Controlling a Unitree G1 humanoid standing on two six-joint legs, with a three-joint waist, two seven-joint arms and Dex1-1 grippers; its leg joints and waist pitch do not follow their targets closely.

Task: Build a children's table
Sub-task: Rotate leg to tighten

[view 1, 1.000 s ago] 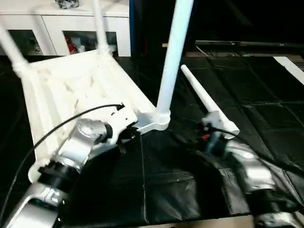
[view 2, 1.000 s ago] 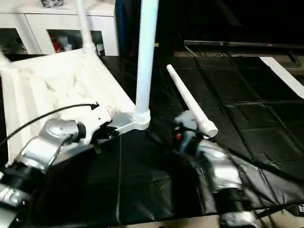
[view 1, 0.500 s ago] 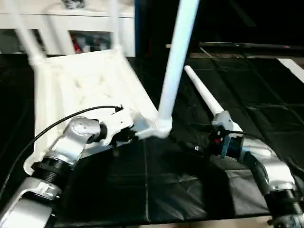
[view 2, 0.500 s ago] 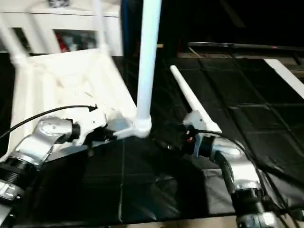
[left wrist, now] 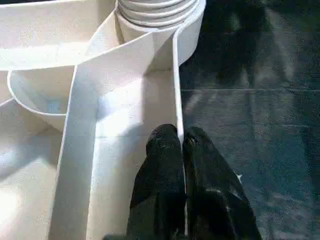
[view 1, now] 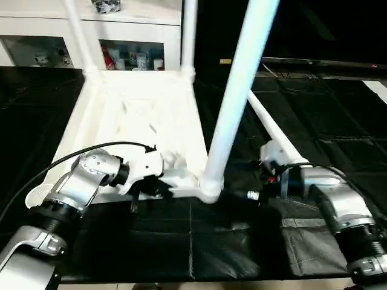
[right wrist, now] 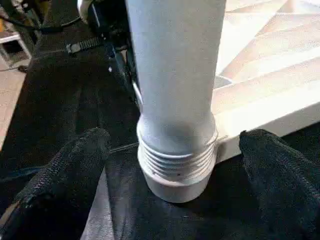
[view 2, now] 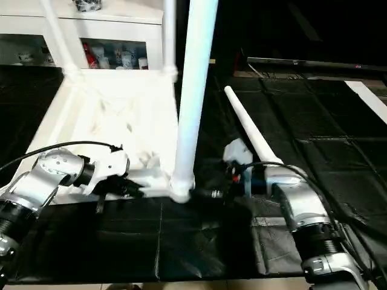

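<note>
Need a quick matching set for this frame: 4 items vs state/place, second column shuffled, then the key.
1. left gripper
2. right gripper
3. near upright leg
4. loose leg

A. lying on the black mat, beside the right forearm
B. standing in the tabletop's near corner socket
C. open, a finger on each side of the upright leg's base
D. shut on the tabletop's thin edge wall

Pairs: 1-D, 2-C, 3-B, 4-A

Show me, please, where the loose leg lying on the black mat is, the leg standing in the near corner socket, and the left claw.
Loose leg [view 2: 251, 134], right eye view, mid-shaft.
Standing leg [view 1: 234, 106], left eye view, mid-shaft.
Left claw [left wrist: 181, 142], left wrist view, between fingertips pinching the tabletop rim.
</note>
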